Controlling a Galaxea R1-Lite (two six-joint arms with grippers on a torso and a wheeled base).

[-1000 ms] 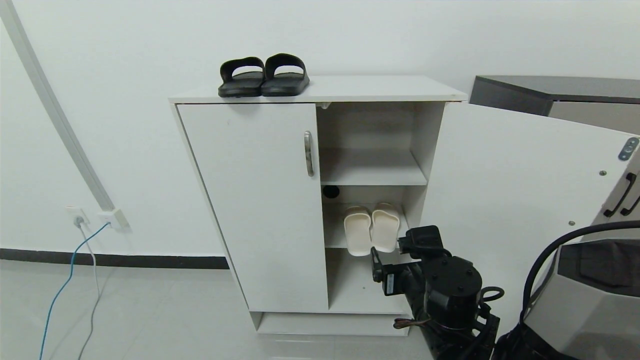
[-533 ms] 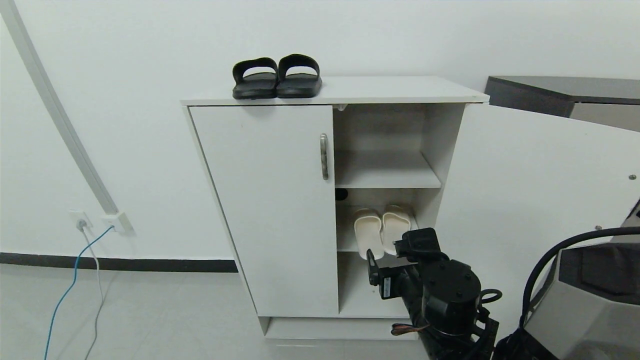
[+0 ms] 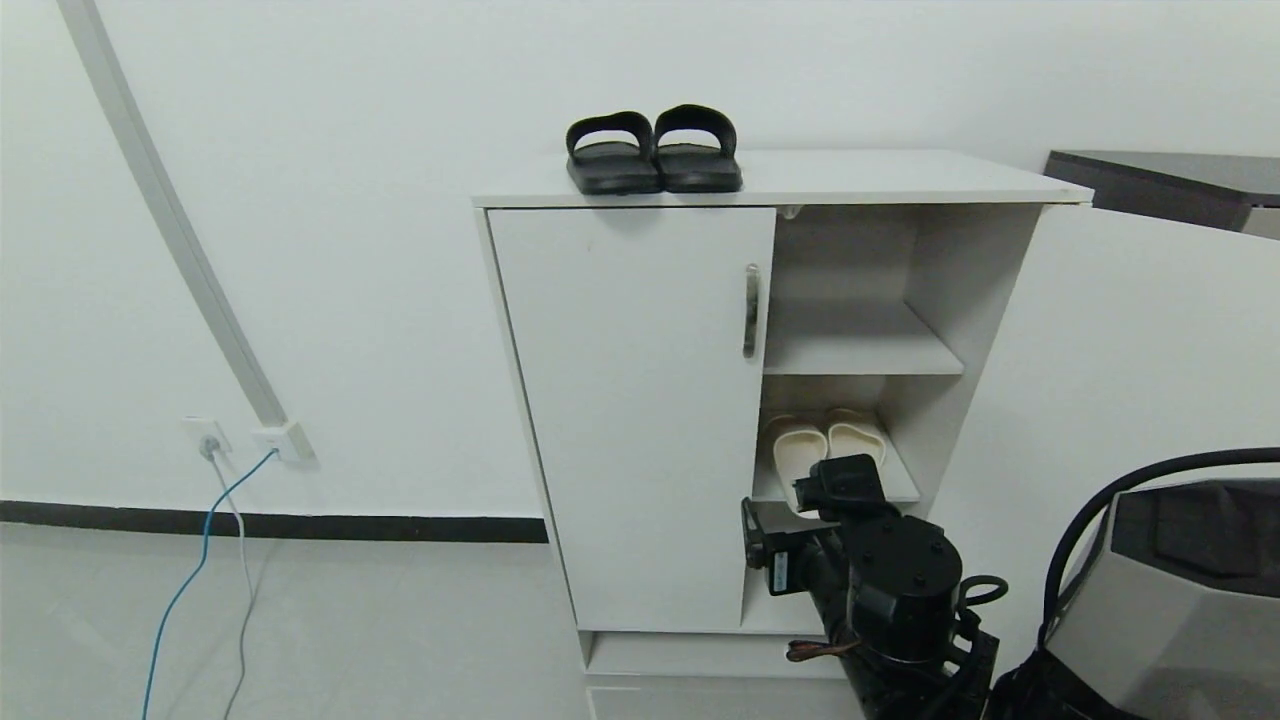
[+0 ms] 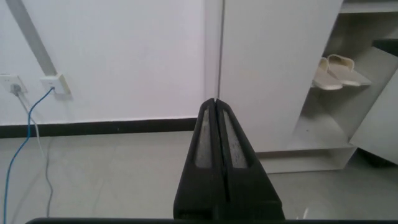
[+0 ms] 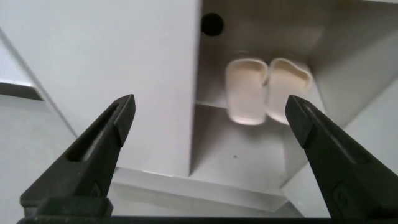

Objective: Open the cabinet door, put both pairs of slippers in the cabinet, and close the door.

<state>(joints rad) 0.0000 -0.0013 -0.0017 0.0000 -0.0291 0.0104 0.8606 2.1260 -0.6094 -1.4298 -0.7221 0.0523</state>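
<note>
Black slippers (image 3: 654, 152) sit on cabinet top (image 3: 880, 175), long axis front-to-back, well above and left of right gripper (image 5: 210, 102), spread wide, empty, likely nearer. White slippers (image 3: 822, 440) on middle shelf. Left gripper (image 4: 215, 106) clenched, empty.

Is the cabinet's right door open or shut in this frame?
Open. The right door stands swung out, so the cabinet's inside shows, with the cream slippers in the middle compartment. The left door is shut.
</note>
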